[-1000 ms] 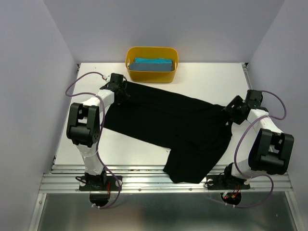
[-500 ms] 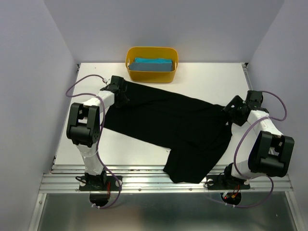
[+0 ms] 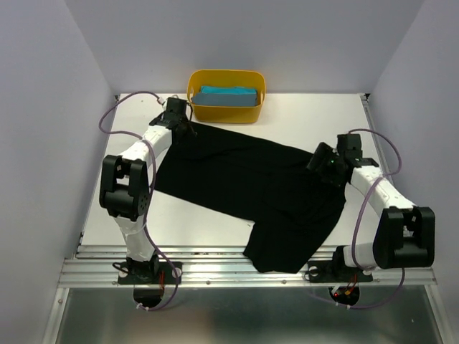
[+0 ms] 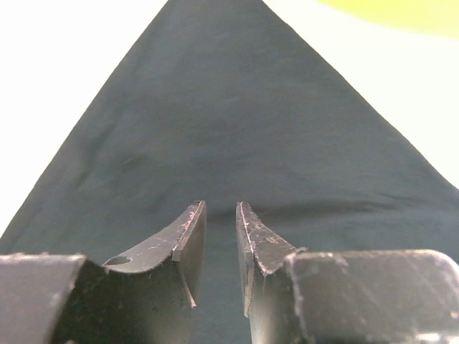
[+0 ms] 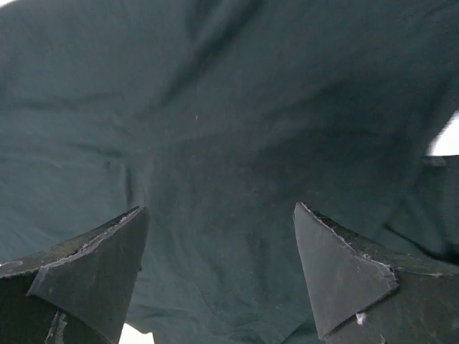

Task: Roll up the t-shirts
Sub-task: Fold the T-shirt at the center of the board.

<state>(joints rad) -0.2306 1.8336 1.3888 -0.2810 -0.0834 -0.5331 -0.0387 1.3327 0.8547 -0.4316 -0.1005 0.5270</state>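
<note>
Black tee spread out, rolling not yet started.
The plain black cloth t-shirt (image 3: 251, 179) lay flat just in front of the yellow plastic tub (image 3: 192, 89), which held the folded teal-blue t-shirt (image 3: 228, 96). The right gripper (image 5: 215, 208), well off from the tub, gaped wide and empty. The left gripper (image 4: 220, 208), beside the tub, stood slightly parted, holding nothing. The next move probably called for pinching a hem.

A robotics lab cell is suggested: a white table (image 3: 301, 122) is enclosed by plain pale walls (image 3: 43, 107), and a left arm (image 3: 128, 188) and a right arm (image 3: 403, 231) are bolted to an aluminium rail (image 3: 215, 274).
</note>
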